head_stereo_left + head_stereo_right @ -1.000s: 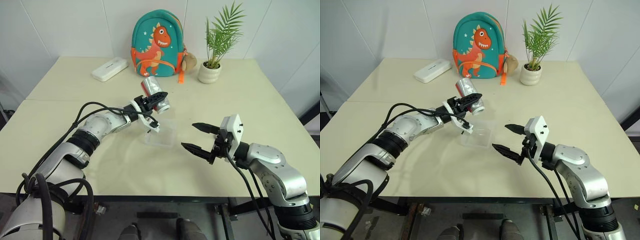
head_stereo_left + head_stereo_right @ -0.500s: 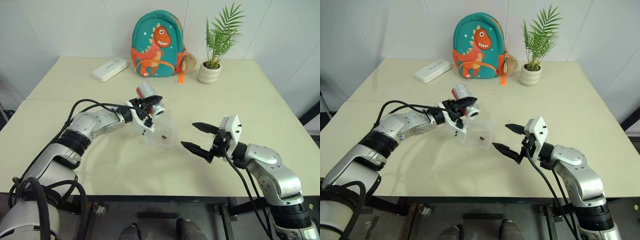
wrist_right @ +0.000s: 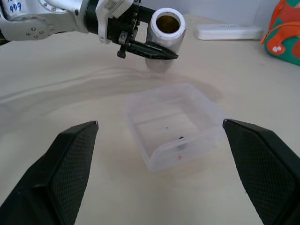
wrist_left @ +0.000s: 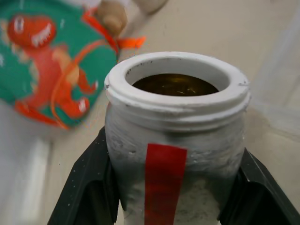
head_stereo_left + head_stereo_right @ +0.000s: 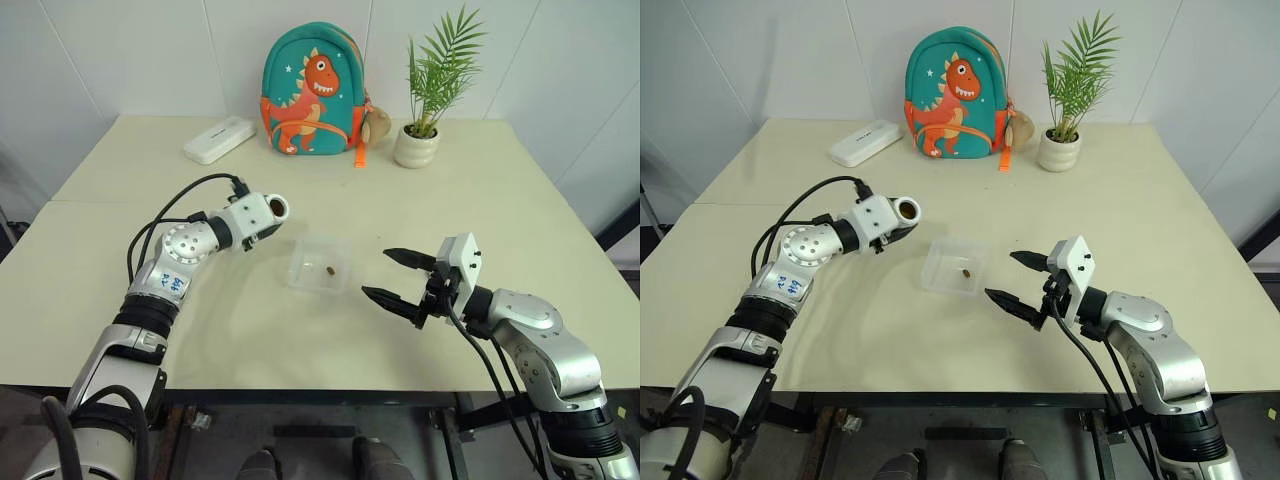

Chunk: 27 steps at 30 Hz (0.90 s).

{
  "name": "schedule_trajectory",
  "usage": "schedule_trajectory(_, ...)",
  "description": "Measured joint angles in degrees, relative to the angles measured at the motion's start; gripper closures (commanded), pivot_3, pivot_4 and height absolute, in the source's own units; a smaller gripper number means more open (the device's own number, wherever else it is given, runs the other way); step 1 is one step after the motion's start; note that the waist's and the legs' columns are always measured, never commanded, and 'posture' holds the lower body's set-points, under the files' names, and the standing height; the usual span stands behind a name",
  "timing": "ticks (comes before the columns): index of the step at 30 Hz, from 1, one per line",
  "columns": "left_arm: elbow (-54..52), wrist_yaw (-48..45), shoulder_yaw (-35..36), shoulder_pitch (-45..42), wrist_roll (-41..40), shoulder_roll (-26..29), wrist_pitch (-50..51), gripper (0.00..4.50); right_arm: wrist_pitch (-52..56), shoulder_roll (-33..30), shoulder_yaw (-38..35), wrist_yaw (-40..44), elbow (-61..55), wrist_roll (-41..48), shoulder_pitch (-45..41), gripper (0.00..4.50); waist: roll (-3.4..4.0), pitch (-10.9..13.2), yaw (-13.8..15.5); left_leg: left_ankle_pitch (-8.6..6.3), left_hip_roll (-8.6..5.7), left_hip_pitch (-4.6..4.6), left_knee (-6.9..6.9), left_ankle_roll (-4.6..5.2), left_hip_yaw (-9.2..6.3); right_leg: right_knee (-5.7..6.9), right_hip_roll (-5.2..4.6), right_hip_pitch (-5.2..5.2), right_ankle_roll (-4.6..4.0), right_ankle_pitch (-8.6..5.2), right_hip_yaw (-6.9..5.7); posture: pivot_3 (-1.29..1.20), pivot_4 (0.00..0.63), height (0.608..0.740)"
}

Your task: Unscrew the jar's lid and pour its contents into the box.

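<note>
My left gripper (image 5: pixel 266 224) is shut on the jar (image 5: pixel 272 210), which stands upright with its white mouth open, just left of the box (image 5: pixel 302 268). In the left wrist view the black fingers (image 4: pixel 84 187) clamp both sides of the jar (image 4: pixel 176 140), and its red stripe faces the camera. The contents (image 5: pixel 329 270), a tiny dark pellet, lie on the floor of the clear box. My right gripper (image 5: pixel 376 272) hangs open and empty just right of the box, pointing at it. The lid is out of view.
At the back of the cream table stand a teal dinosaur backpack (image 5: pixel 311 90), a potted plant (image 5: pixel 420 140) and a white oblong case (image 5: pixel 219 138). A black cable (image 5: pixel 170 205) loops over my left forearm.
The left gripper rolled the jar from tipped over the box back to upright and carried it left, away from the box. The pellet now lies in the box. The right arm stayed put.
</note>
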Motion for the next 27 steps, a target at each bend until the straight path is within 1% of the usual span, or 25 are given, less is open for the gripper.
schedule_trajectory(3, -3.11, -0.12, 4.8, 0.17, -3.83, -0.54, 8.28, 2.43, -0.1, -0.05, 0.75, 0.51, 0.01, -0.45, -0.01, 0.02, -0.01, -0.01, 0.05, 0.0, 0.0, 0.01, 0.03, 0.0, 0.0, 0.0, -0.01, 0.03, 0.01, 0.01, 0.0, 0.0, 0.15, 0.74)
schedule_trajectory(6, -3.61, 0.58, 8.46, 0.25, -6.83, -1.35, 15.0, 2.43, -0.36, -0.07, 1.73, 1.18, 0.03, -0.91, -0.01, 0.02, 0.0, -0.01, -0.03, 0.0, 0.0, 0.04, 0.03, 0.0, -0.01, 0.06, 0.0, 0.02, 0.01, 0.01, 0.01, 0.0, 0.15, 0.74)
schedule_trajectory(10, -2.19, 3.48, 14.07, 0.41, -9.73, -1.4, 20.49, 2.43, -1.21, -0.11, 2.0, 1.34, 0.89, -1.9, -0.85, 0.02, 0.0, -0.01, -0.23, 0.01, 0.0, 0.07, 0.03, -0.01, -0.01, 0.09, 0.0, 0.02, 0.0, 0.01, 0.01, 0.0, 0.15, 0.74)
schedule_trajectory(14, 2.05, 6.95, 18.92, 0.88, -10.86, 0.43, 20.11, 2.43, -2.76, -0.08, 2.89, 1.48, 1.34, -3.15, -2.4, 0.02, -0.01, -0.01, -0.3, 0.02, 0.0, 0.12, 0.01, -0.03, -0.01, 0.13, 0.01, 0.02, -0.01, 0.01, 0.01, 0.0, 0.15, 0.74)
schedule_trajectory(16, 4.43, 8.77, 22.26, 2.08, -11.8, 1.21, 17.7, 2.43, -3.89, 0.0, 3.21, 1.72, 1.89, -3.65, -2.65, 0.02, -0.01, -0.01, -0.18, 0.02, 0.0, 0.12, 0.0, -0.03, -0.01, 0.12, 0.0, 0.02, -0.01, 0.01, 0.0, 0.0, 0.15, 0.74)
schedule_trajectory(20, 9.49, 9.95, 26.76, 4.62, -13.72, 3.13, 14.33, 2.43, -6.05, 1.06, 3.11, 1.94, 3.62, -3.8, -3.83, 0.02, -0.02, -0.01, 0.0, 0.03, 0.0, 0.1, 0.0, -0.05, -0.02, 0.11, 0.0, 0.02, -0.01, 0.01, 0.0, 0.0, 0.15, 0.74)
schedule_trajectory(27, 14.77, 13.89, 30.46, 6.57, -14.57, 3.35, 9.08, 2.43, -6.73, 2.64, 3.04, 2.54, 3.81, -2.15, -5.65, 0.02, -0.08, -0.05, 0.16, 0.06, 0.0, 0.1, 0.01, -0.11, -0.02, 0.12, -0.02, 0.03, -0.04, 0.03, -0.02, 0.0, 0.15, 0.74)
